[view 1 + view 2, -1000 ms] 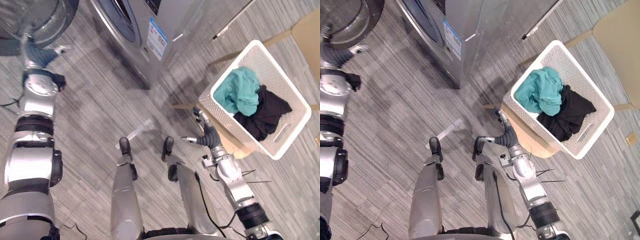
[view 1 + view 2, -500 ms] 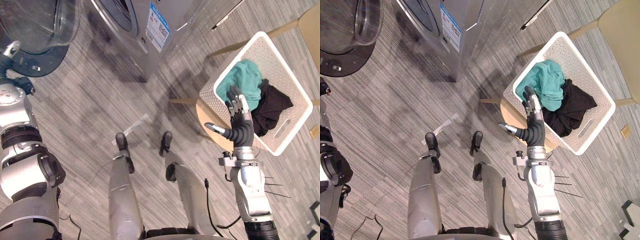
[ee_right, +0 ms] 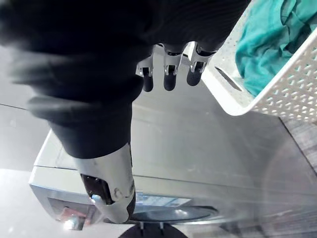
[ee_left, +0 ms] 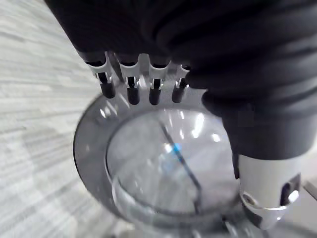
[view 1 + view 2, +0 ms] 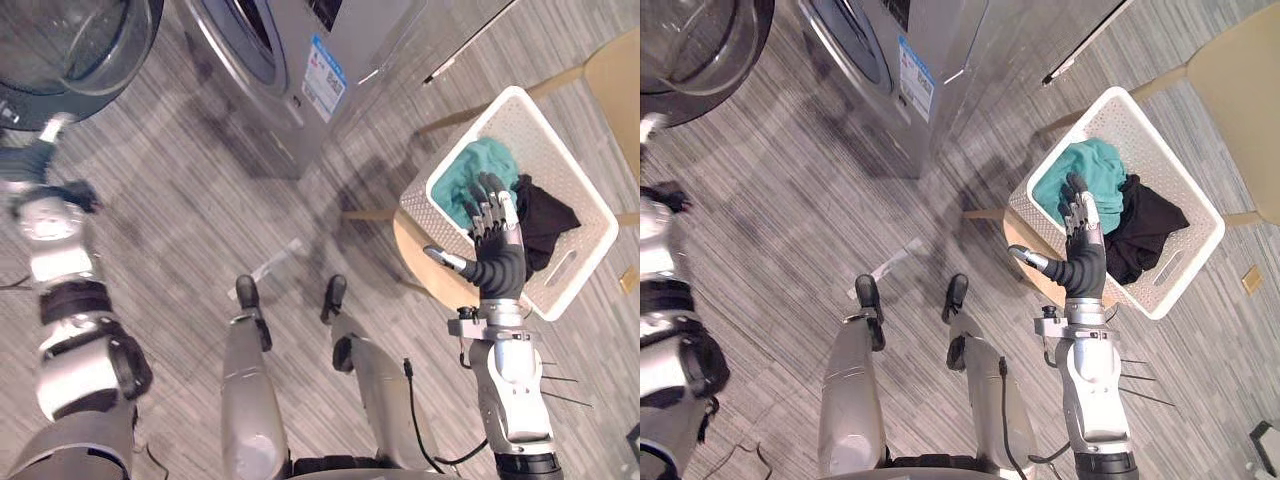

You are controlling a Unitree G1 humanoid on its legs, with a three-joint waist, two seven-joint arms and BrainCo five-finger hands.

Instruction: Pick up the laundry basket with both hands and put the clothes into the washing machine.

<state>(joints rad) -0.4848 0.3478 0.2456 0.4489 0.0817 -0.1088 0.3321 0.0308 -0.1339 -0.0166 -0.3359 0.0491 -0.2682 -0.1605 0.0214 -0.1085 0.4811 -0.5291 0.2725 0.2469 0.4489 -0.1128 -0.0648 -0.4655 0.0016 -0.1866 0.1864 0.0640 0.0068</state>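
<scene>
A white perforated laundry basket (image 5: 585, 205) rests on a round wooden chair seat (image 5: 415, 250) at the right. It holds a teal garment (image 5: 470, 185) and a black garment (image 5: 548, 212). My right hand (image 5: 497, 258) is raised in front of the basket's near rim, fingers straight and spread, holding nothing. In the right wrist view its fingers (image 3: 168, 74) point past the basket's corner (image 3: 277, 94). My left hand (image 5: 38, 158) is far left, by the washing machine's open round glass door (image 5: 75, 45). Its straight fingers (image 4: 130, 84) hover over that door (image 4: 163, 163).
The silver washing machine (image 5: 310, 50) stands at the top centre, its drum opening facing the floor space. The wooden chair's backrest (image 5: 612, 75) lies behind the basket. Striped grey carpet (image 5: 200, 230) spreads between machine and chair, with a strip of tape (image 5: 270, 270) on it.
My right hand has risen from low beside the chair to in front of the basket's rim, fingers spread. The left arm has swung near the glass door. The camera shifted slightly.
</scene>
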